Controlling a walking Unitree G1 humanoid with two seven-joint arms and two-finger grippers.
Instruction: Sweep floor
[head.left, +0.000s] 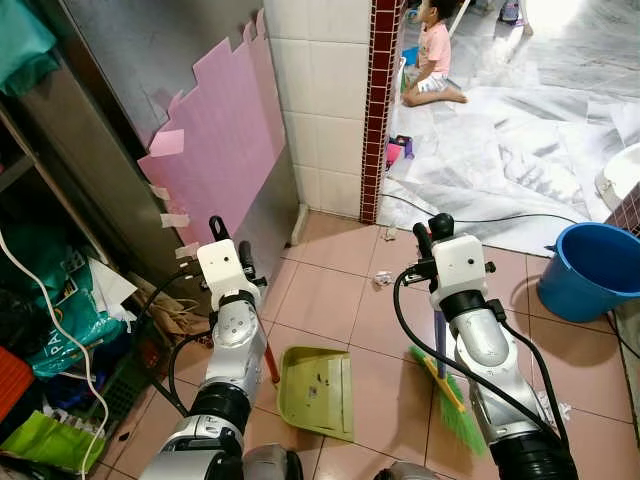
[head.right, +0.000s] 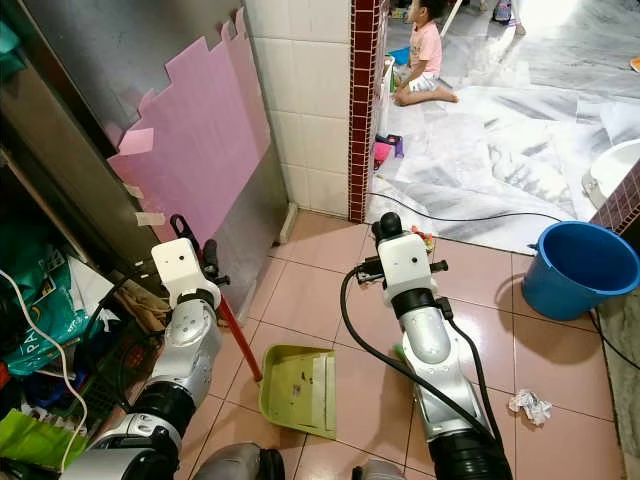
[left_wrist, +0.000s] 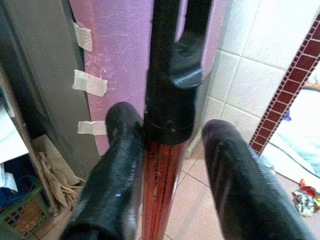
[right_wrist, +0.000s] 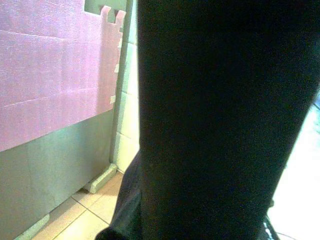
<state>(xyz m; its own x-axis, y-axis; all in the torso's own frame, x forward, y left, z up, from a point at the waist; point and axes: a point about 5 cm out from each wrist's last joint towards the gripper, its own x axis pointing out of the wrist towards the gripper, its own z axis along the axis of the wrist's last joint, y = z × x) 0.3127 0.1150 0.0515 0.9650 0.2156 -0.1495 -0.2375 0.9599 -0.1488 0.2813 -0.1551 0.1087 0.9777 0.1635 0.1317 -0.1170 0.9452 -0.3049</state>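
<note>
The left gripper (left_wrist: 170, 150) is open around the red dustpan handle (left_wrist: 160, 190); the right gripper (head.left: 428, 236) grips the broom (head.left: 447, 400), fingers' state unclear

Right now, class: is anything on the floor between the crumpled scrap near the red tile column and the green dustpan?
Nothing visible does. Bare pink tiles lie between the scrap and the dustpan. The broom stands beside that path, on the right arm's side.
</note>
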